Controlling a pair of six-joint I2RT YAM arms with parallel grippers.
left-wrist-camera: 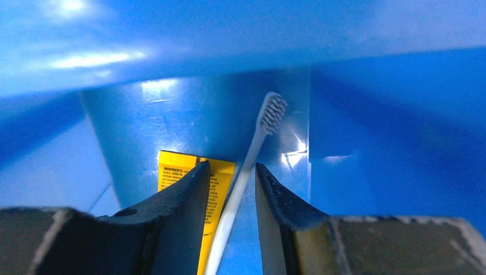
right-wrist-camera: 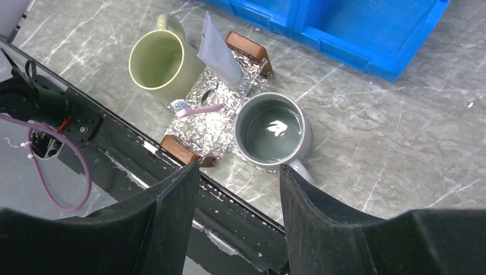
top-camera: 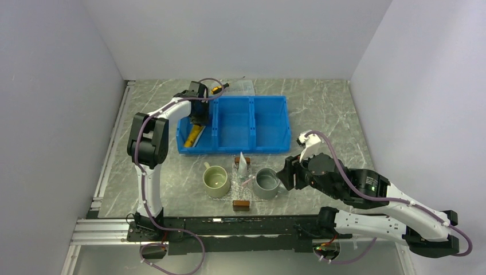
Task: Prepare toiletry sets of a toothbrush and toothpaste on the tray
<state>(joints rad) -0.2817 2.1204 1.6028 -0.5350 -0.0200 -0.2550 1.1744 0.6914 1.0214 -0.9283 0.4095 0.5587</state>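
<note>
The grey marble table (top-camera: pixel 321 114) is looking half sorted: the tray (right-wrist-camera: pixel 247 50) is already carrying the toothpaste (right-wrist-camera: pixel 219 48) and a pink toothbrush (right-wrist-camera: pixel 200 109), so one set is probably done. The left gripper (left-wrist-camera: pixel 232 169) is sitting down in the blue bin (left-wrist-camera: pixel 172 114), jaws part open either side of a white toothbrush (left-wrist-camera: pixel 255 140), seemingly not pinching it yet. The right gripper (right-wrist-camera: pixel 239 170) is hovering open and empty by the grey mug (right-wrist-camera: pixel 275 129).
</note>
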